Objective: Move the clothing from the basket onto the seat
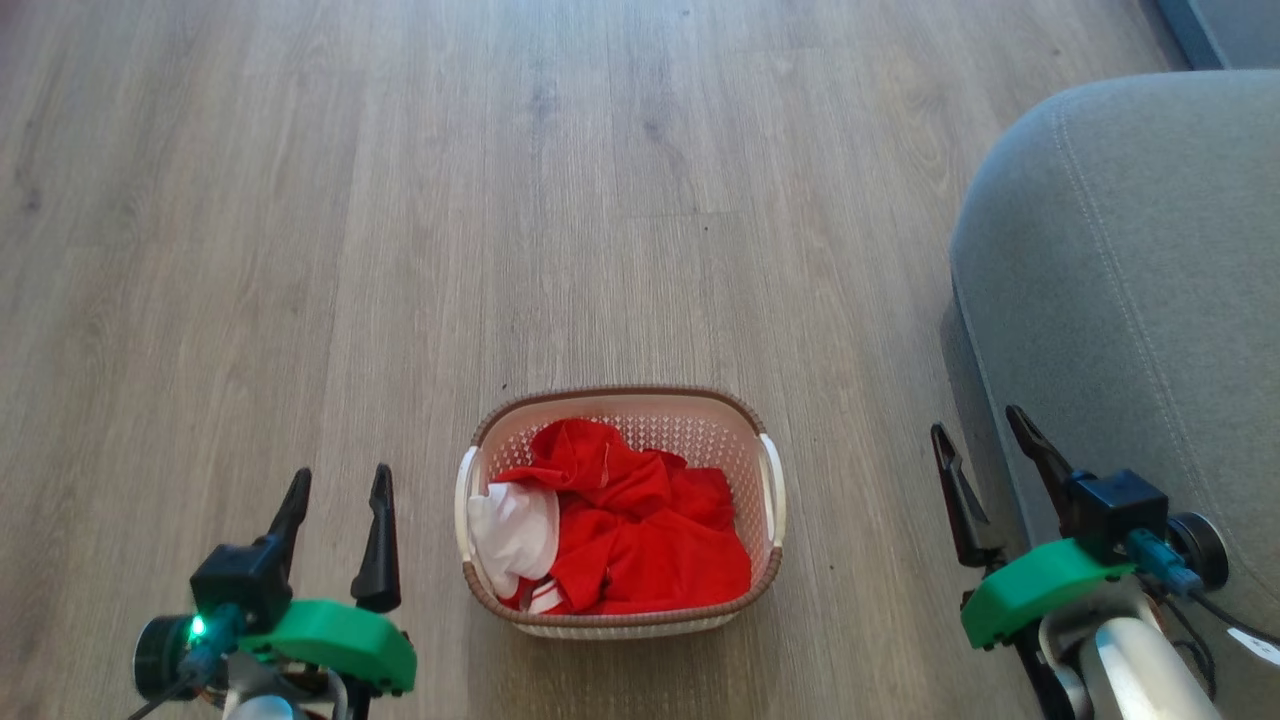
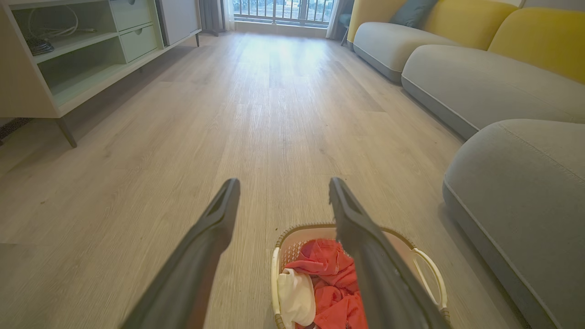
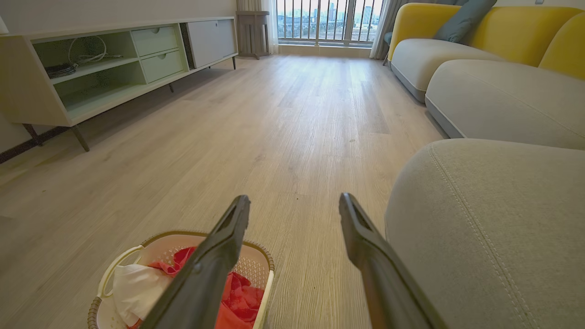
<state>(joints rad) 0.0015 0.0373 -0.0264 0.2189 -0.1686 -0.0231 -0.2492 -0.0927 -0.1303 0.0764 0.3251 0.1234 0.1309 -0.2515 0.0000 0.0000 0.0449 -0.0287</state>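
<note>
The red clothing (image 1: 640, 530) lies heaped in the basket (image 1: 700, 425) at bottom centre of the head view, on the wooden floor (image 1: 400, 200). The grey seat (image 1: 1130, 250) stands at the right edge. The left claw (image 1: 340, 485) and right claw (image 1: 977, 428) both gape open and empty, either side of the basket.

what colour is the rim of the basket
Brown, with a woven look, atop the cream perforated basket; it shows best in the head view.
</note>
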